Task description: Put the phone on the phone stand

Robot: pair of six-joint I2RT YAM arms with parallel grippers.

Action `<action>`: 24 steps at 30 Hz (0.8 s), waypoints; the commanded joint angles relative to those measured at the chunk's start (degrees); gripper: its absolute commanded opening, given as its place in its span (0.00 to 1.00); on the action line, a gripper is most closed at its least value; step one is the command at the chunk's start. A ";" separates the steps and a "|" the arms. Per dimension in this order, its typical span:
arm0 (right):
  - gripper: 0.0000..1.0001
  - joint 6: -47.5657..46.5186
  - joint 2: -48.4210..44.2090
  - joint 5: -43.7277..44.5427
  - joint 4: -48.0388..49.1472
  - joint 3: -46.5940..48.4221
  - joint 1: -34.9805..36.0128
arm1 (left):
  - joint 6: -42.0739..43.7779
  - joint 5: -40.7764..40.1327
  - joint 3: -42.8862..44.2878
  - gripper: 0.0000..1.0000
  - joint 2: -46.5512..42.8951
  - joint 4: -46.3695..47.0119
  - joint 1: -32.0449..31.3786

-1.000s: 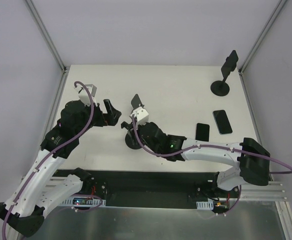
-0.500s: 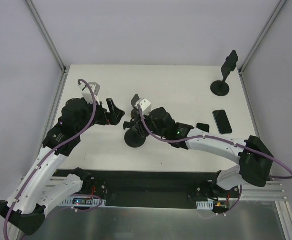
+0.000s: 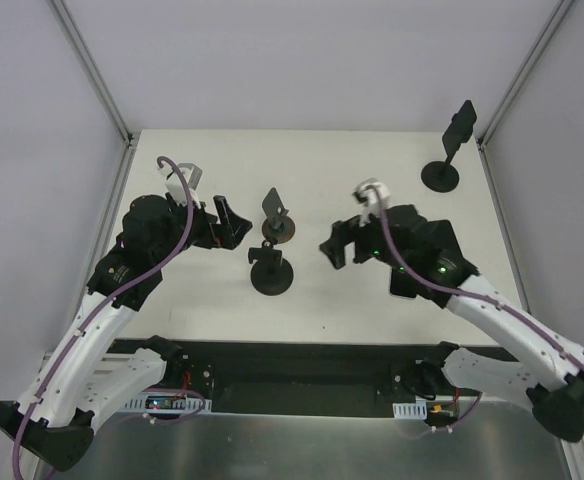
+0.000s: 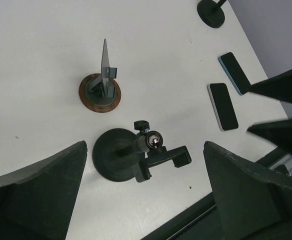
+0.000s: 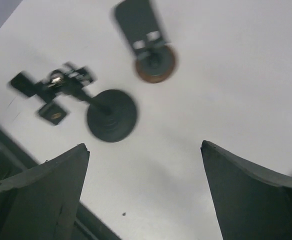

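Observation:
Two phones lie flat at the right in the left wrist view, a black one with a white edge (image 4: 223, 106) and one with a blue edge (image 4: 234, 66); the top view hides both under my right arm. A phone stand with a round black base (image 3: 272, 278) and a clamp head (image 4: 161, 152) stands mid-table. My left gripper (image 3: 229, 222) (image 4: 145, 150) hovers open above and left of it. Right of that stand, my right gripper (image 3: 334, 248) (image 5: 145, 146) hangs open, holding nothing.
A second stand with a brown-rimmed base (image 3: 278, 228) (image 4: 100, 92) (image 5: 155, 64) sits just behind the black one. A third black stand (image 3: 440, 176) is at the back right corner. Metal frame posts (image 3: 97, 75) line the table's sides.
My right gripper has opened, left the black stand and swung right, now covering the phones in the top view. The stand stays upright. My left arm has barely moved.

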 commanded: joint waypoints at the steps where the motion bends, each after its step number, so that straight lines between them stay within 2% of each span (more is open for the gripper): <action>1: 0.96 9.91 -8.86 10.88 -12.61 -5.26 -14.60 | 2.23 3.05 0.72 0.99 -1.24 2.54 0.80; 4: 0.96 11.85 -8.96 7.90 -15.52 -8.16 -24.04 | 2.40 5.06 1.42 0.99 -1.50 2.63 0.80; 9: 0.96 13.17 2.62 3.68 -19.31 -6.24 -33.36 | 2.84 8.15 2.22 0.99 -0.89 2.54 0.89; 17: 0.97 12.38 18.18 4.81 -19.40 -3.42 -35.40 | 2.76 12.02 0.63 0.99 -1.15 2.63 0.89; 24: 0.96 11.76 23.12 7.88 -18.35 -3.42 -35.40 | 2.49 13.60 -0.07 0.99 -1.15 2.46 0.98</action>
